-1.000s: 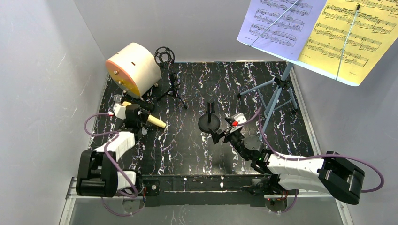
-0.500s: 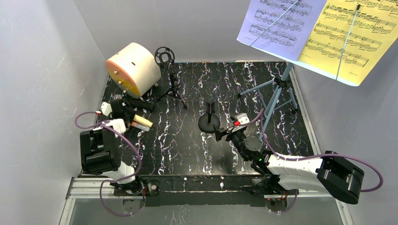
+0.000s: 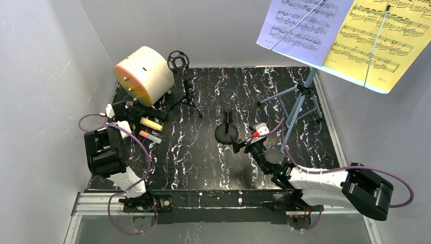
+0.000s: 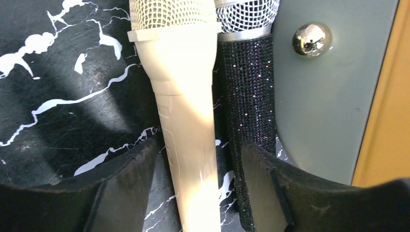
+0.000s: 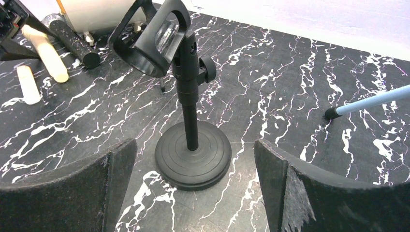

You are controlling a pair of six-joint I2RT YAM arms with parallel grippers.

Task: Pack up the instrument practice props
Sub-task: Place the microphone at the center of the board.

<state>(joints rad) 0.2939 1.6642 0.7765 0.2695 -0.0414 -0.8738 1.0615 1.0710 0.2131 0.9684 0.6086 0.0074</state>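
My left gripper [image 3: 136, 116] is open, its jaws standing apart on either side of the cream microphone [image 4: 186, 121], which lies on the table [image 3: 213, 86]. The silver-headed microphone [image 4: 249, 92], with a black glitter body, lies right beside it against the cream cylinder [image 3: 145, 75]. My right gripper [image 3: 240, 146] is open and empty, just short of the black round-base mic pole [image 5: 192, 154], which stands upright. The black tripod mic pole [image 3: 187, 96] stands near the cylinder. The blue music rack [image 3: 300, 101] holds the lavender sheet [image 3: 300, 25] and the yellow sheet [image 3: 381, 40].
The cylinder's grey wall with a chrome knob [image 4: 312, 38] and orange face is close on my left gripper's right. A small cream stick with an orange end [image 3: 150, 136] lies near the microphones. Grey walls close in the table on three sides.
My left arm has swung left and forward, taking the cream microphone to the cylinder beside the silver-headed one. The right gripper has barely moved.
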